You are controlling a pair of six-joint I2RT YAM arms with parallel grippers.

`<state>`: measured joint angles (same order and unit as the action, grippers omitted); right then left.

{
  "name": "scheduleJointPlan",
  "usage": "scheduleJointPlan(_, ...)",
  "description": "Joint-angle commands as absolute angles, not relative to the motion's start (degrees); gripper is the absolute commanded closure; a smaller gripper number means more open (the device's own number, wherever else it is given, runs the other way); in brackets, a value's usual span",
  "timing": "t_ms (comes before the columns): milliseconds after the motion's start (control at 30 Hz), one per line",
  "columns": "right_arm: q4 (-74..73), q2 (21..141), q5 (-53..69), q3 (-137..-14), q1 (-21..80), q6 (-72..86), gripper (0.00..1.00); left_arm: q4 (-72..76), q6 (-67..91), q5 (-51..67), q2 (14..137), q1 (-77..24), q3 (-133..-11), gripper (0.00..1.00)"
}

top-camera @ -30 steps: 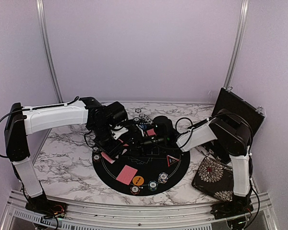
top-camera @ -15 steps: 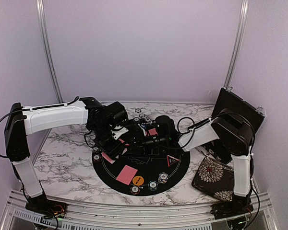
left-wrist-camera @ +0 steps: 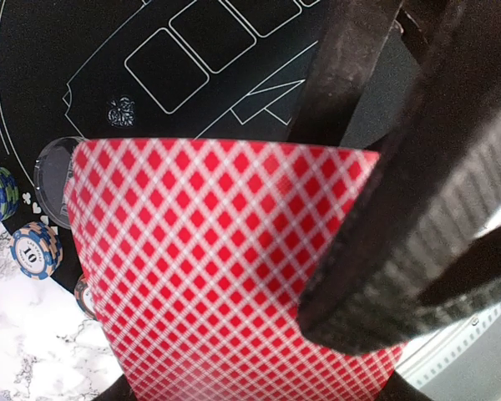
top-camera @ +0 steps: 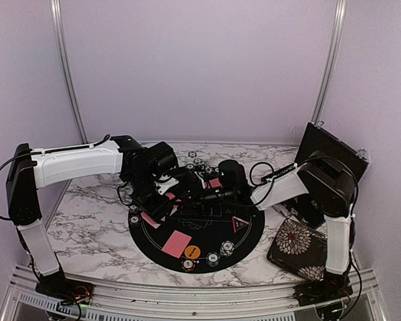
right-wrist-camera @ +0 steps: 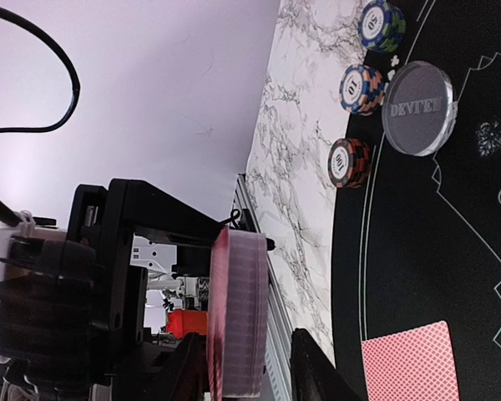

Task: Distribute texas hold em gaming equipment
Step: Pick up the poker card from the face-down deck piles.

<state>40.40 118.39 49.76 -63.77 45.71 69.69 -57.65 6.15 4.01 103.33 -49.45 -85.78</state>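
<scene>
A deck of pink-red-backed playing cards (left-wrist-camera: 217, 267) fills the left wrist view, and my left gripper (top-camera: 167, 196) is shut on its edges above the round black mat (top-camera: 217, 237). My right gripper (right-wrist-camera: 246, 368) straddles the deck (right-wrist-camera: 234, 317). One of its fingers (left-wrist-camera: 376, 225) lies on the top card; the other stands apart from the deck. On the mat lie single cards (top-camera: 177, 242) (top-camera: 150, 219), an orange disc (top-camera: 192, 252), chip stacks (top-camera: 213, 258) (right-wrist-camera: 349, 161) (right-wrist-camera: 359, 88), a dealer button (right-wrist-camera: 417, 109) and a red-edged triangle (top-camera: 240, 224).
A floral pouch (top-camera: 295, 247) lies right of the mat on the marble table (top-camera: 87, 227). A black case (top-camera: 327, 157) leans at the back right. More chip stacks (top-camera: 195, 162) sit at the mat's far edge. A metal rail (top-camera: 187, 294) runs along the near edge.
The right arm's wrist has drawn slightly to the right. The left arm and the deck have stayed still.
</scene>
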Motion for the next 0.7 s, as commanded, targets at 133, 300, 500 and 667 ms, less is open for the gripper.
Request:
scheduleJointPlan(133,37.99,114.54,48.40,-63.31,45.19,66.89,0.63,-57.91,5.39,3.96,101.58,-49.50,-87.10,0.54)
scheduleJointPlan(300,37.59,114.56,48.16,-63.11,45.17,66.57,0.63,-57.92,5.42,3.97,101.52,-49.53,-87.17,0.54)
scheduleJointPlan(500,36.96,115.55,48.67,-64.40,45.90,66.14,0.64,-57.92,5.38,3.96,101.60,-49.48,-87.36,0.54)
scheduleJointPlan(667,36.18,115.90,48.60,-64.50,45.96,65.72,0.65,-57.85,5.36,4.02,101.61,-49.50,-87.53,0.54)
